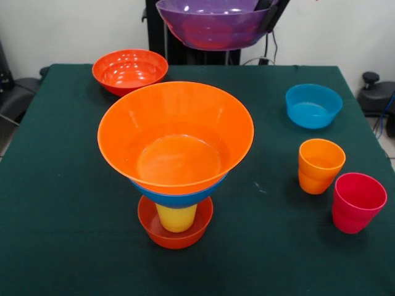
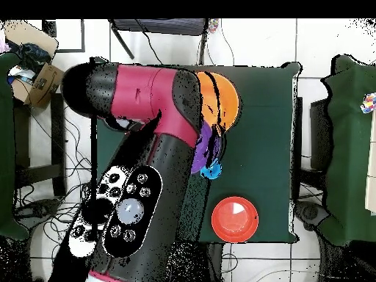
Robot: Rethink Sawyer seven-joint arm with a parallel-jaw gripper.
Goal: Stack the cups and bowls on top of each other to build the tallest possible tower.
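Observation:
The tower (image 1: 176,160) stands at the table's front middle: a small red-orange bowl (image 1: 176,235) at the bottom, a yellow cup (image 1: 176,217) in it, a large blue bowl (image 1: 179,198) above, and a large light orange bowl (image 1: 176,135) on top. The light orange bowl also shows in the overhead view (image 2: 222,99). My gripper (image 1: 270,13) is shut on the right rim of the purple bowl (image 1: 213,24) and holds it in the air behind and above the tower. A sliver of the purple bowl (image 2: 201,156) shows beside the arm in the overhead view. The blue cup is out of view.
A medium red-orange bowl (image 1: 129,69) sits at the far left, also in the overhead view (image 2: 235,218). A small teal-blue bowl (image 1: 313,105), an orange cup (image 1: 320,165) and a pinkish red cup (image 1: 357,201) stand along the right side of the green table (image 1: 62,185).

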